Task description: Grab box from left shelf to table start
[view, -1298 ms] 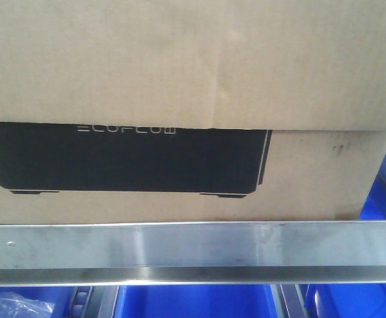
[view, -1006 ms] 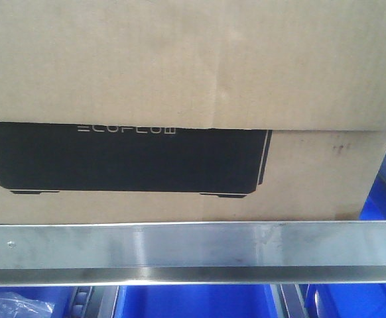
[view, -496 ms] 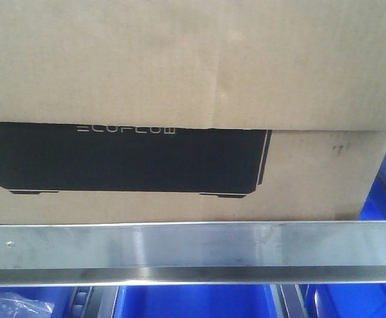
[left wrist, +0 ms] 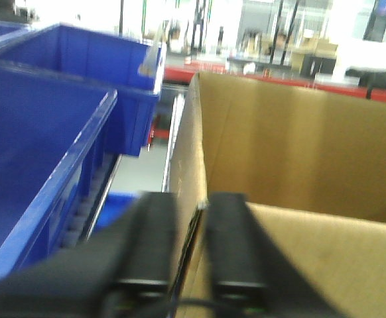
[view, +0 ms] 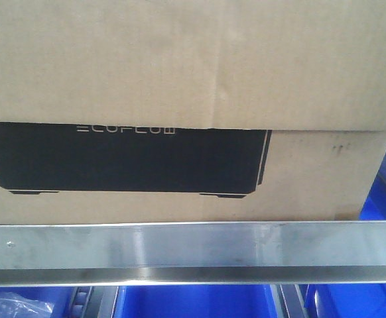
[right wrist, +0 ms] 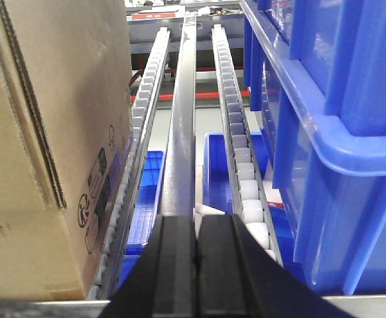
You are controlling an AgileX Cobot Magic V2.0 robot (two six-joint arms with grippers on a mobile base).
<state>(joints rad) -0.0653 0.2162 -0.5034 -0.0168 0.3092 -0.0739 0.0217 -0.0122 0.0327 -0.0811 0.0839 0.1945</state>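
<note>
Left wrist alone shows left claw (left wrist: 192,205) pinching the box (left wrist: 299,165) wall (right claw (right wrist: 196,225) closed, empty).

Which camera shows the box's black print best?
Front-facing view: the box faces it squarely, ECOFLOW lettering legible. Left wrist shows only blurred plain flaps; right wrist shows one side with small symbols.

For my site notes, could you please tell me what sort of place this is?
Probably a warehouse or factory stockroom: roller tracks run along the racking, large blue bins stand beside them, and a corrugated carton sits behind a metal shelf rail.
</note>
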